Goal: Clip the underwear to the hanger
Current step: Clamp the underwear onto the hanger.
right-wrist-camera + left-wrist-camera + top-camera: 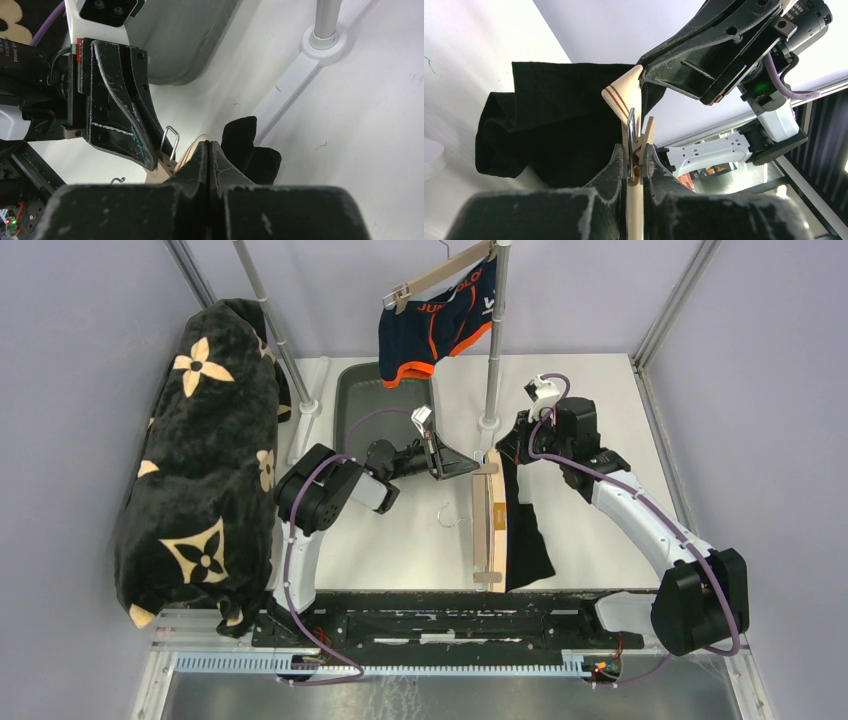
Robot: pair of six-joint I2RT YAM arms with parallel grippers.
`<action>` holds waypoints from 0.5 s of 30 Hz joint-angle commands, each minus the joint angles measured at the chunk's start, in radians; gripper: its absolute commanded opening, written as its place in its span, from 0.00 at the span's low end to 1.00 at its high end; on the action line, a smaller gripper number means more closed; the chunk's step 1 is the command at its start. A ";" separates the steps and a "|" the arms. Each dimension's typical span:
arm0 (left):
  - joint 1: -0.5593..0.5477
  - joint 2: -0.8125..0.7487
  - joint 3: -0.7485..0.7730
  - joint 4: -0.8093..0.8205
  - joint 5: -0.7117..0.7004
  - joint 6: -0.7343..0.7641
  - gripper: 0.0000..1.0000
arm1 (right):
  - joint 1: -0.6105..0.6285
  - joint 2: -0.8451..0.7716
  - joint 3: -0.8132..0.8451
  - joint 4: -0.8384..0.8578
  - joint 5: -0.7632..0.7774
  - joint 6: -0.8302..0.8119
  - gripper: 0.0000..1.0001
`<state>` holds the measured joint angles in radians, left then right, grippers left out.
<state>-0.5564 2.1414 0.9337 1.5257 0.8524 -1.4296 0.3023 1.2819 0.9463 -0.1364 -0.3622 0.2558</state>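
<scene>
Pinching the clip at the hanger's far end, your left gripper is shut on it. Your right gripper is clamped tight on the underwear, holding its waistband at that clip. This cloth looks light and limp, so keep hold of the firmer waistband; the rest sags onto the table

1. Black plush blanket with beige flower print, bunched along the left side of the white table and hanging over its edge.
2. Dark grey tray at the back of the table, left of centre.
3. Two metal uprights: left pole slanted, beside the blanket; right pole just right of the tray.
4. Navy briefs with orange trim clipped on an upper wooden hanger, up by the right pole.
</scene>
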 commanded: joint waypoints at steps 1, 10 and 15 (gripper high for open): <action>-0.017 -0.037 0.015 0.203 0.040 -0.007 0.06 | -0.011 -0.021 0.054 0.078 0.012 -0.016 0.00; -0.018 -0.031 0.022 0.204 0.043 -0.004 0.51 | -0.014 -0.029 0.050 0.073 0.014 -0.019 0.00; -0.020 -0.032 0.027 0.204 0.043 -0.003 0.51 | -0.014 -0.022 0.052 0.075 0.011 -0.018 0.00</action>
<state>-0.5701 2.1414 0.9340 1.5257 0.8673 -1.4303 0.2935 1.2819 0.9463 -0.1276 -0.3588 0.2546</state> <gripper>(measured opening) 0.511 0.015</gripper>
